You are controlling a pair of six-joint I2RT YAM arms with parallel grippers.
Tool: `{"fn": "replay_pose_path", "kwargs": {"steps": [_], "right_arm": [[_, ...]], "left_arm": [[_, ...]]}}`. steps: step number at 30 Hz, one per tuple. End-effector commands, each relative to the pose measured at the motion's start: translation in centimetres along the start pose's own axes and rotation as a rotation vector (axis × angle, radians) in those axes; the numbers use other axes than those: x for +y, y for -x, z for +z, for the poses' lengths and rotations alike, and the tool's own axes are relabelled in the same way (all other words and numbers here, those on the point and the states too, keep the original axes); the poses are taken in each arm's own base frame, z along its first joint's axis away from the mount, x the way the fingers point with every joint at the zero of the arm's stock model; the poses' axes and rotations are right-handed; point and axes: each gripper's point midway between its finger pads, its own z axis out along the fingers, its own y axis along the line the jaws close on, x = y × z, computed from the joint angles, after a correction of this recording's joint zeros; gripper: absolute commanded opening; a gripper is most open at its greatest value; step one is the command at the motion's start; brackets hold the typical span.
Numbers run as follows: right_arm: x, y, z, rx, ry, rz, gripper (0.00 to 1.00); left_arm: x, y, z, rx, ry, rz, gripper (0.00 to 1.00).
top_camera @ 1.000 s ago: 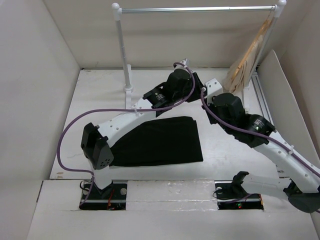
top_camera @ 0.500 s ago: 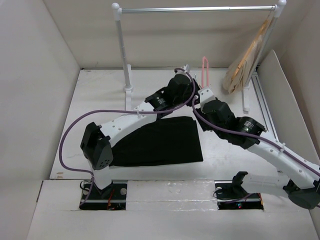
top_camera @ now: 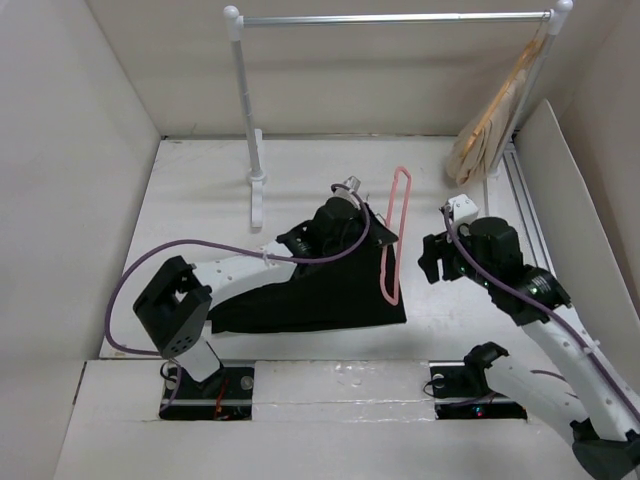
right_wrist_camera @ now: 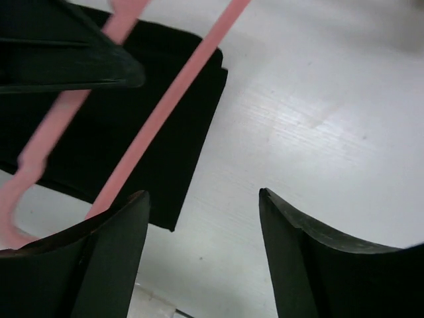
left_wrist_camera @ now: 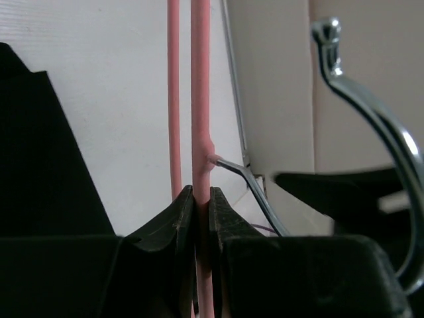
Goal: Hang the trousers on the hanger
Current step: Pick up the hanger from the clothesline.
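Presently, L wrist view: noting L gripper (left_wrist_camera: 201, 199) clamped on hanger (left_wrist_camera: 201, 99), both finger pads pressed flat vs. one pink bar, no gap. Seeing 2nd pink bar parallel, just L of the pinched one, running to top edge of frame. Spotting chrome hook (left_wrist_camera: 371, 112) at R of frame, w/ wire stem joining pinched bar just above the pads.

Top view: finding hanger (top_camera: 388, 240) at centre, slightly R, as slim pink loop running from upper centre to lower centre. Lower end overlapping R edge of trousers (top_camera: 330, 290). Can't tell if touching cloth or raised over it. Logging trousers as flat dark patch on table (top_camera: 200, 190), lower centre of frame, partly under L arm.

R wrist view: noting R gripper (right_wrist_camera: 202, 193) w/ fingers spread wide, holding nothing, bare table betw. them. Seeing hanger (right_wrist_camera: 169, 106) bars crossing upper L of frame, over corner of trousers (right_wrist_camera: 179, 146) at L. In top view, placing R gripper to R of hanger, apart from it.

Also logging rack rail (top_camera: 390, 18) along top of frame, w/ beige cloth garment on wooden hanger at upper R.
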Motion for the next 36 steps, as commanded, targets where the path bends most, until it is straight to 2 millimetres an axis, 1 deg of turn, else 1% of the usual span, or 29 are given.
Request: {"fn": "replay_pose_path", "kwargs": {"steps": [1,2,3,4,5,6,7,8,9,10,12,13,14,15,16,17,18,19,20,21,22,24,25,27,28,30,33,34,36], "right_arm": [[4.4,-0.1,2.0,-0.045,0.292,0.105,0.74],[4.9,0.4,2.3,-0.073,0.319,0.153,0.79],[4.9,0.3,2.6,-0.079,0.327,0.180,0.81],[5.1,0.0,3.2,-0.096,0.331,0.216,0.82],[5.1,0.1,3.2,-0.099,0.331,0.216,0.82],[5.3,0.3,3.3,-0.119,0.348,0.217,0.83],[5.7,0.9,3.5,-0.159,0.378,0.221,0.82],[5.7,1.1,3.5,-0.169,0.388,0.229,0.81],[6.1,1.2,3.4,-0.171,0.419,0.245,0.80],[6.6,1.7,3.3,-0.197,0.455,0.235,0.74],[6.7,2.4,2.5,-0.221,0.487,0.223,0.63],[6.1,1.5,2.4,-0.180,0.453,0.232,0.54],[5.6,2.4,1.6,-0.195,0.418,0.228,0.53],[3.9,2.3,1.6,-0.189,0.315,0.217,0.52],[2.7,0.5,0.9,-0.109,0.232,0.234,0.53],[1.9,1.7,0.0,-0.133,0.192,0.219,0.55],[1.3,1.7,-0.3,-0.140,0.163,0.207,0.58],[1.2,2.8,-0.6,-0.187,0.178,0.201,0.66],[1.8,3.5,-0.7,-0.220,0.224,0.196,0.69],[3.5,3.8,-0.9,-0.231,0.336,0.187,0.71],[4.2,4.5,-1.0,-0.247,0.380,0.210,0.73],[4.6,4.5,-0.8,-0.235,0.413,0.255,0.75],[4.8,4.9,-0.8,-0.259,0.428,0.259,0.77],[5.6,4.5,-0.4,-0.254,0.474,0.272,0.78],[5.9,3.8,0.3,-0.243,0.496,0.299,0.79],[6.5,3.4,0.6,-0.232,0.537,0.323,0.79],[7.2,2.6,1.2,-0.218,0.567,0.345,0.77],[7.3,3.0,1.4,-0.237,0.577,0.342,0.73],[7.9,2.3,1.9,-0.214,0.609,0.359,0.69]], "left_arm": [[-7.7,1.9,-4.0,-0.090,-0.269,0.008,0.00],[-8.1,2.0,-4.5,-0.098,-0.299,0.002,0.00],[-7.5,1.8,-4.7,-0.100,-0.291,-0.006,0.00],[-8.2,1.6,-5.6,-0.103,-0.319,-0.011,0.00],[-7.8,1.4,-5.5,-0.100,-0.313,-0.012,0.00],[-8.2,1.6,-6.1,-0.107,-0.326,-0.011,0.00],[-8.5,1.2,-6.3,-0.101,-0.333,-0.004,0.00],[-8.2,1.2,-6.5,-0.106,-0.329,-0.003,0.00],[-8.4,1.3,-6.9,-0.114,-0.333,-0.006,0.00],[-8.2,1.4,-7.0,-0.118,-0.325,-0.007,0.00],[-7.6,1.6,-7.3,-0.136,-0.303,-0.009,0.00],[-7.1,1.5,-7.2,-0.136,-0.279,-0.005,0.00],[-6.7,1.7,-7.2,-0.150,-0.257,0.002,0.00],[-6.7,2.0,-7.5,-0.159,-0.252,0.006,0.00],[-6.4,2.0,-7.5,-0.162,-0.238,0.013,0.00],[-6.4,2.2,-7.7,-0.172,-0.234,0.016,0.00],[-6.4,2.2,-7.8,-0.175,-0.234,0.020,0.00],[-6.4,2.2,-7.8,-0.174,-0.235,0.020,0.00],[-6.5,2.2,-7.8,-0.172,-0.239,0.021,0.00],[-6.5,2.1,-7.7,-0.167,-0.240,0.017,0.00],[-6.6,2.0,-7.6,-0.164,-0.242,0.013,0.00],[-6.6,1.9,-7.6,-0.159,-0.249,0.000,0.00],[-6.8,1.9,-7.7,-0.160,-0.261,-0.005,0.00],[-7.0,1.9,-7.8,-0.158,-0.272,-0.006,0.00],[-7.2,1.9,-7.9,-0.156,-0.280,-0.008,0.00],[-7.4,1.9,-8.0,-0.153,-0.286,-0.011,0.00],[-7.5,1.6,-8.2,-0.142,-0.308,-0.028,0.00],[-7.6,1.6,-8.2,-0.142,-0.315,-0.032,0.00],[-7.3,1.2,-8.2,-0.132,-0.320,-0.050,0.00]]}}
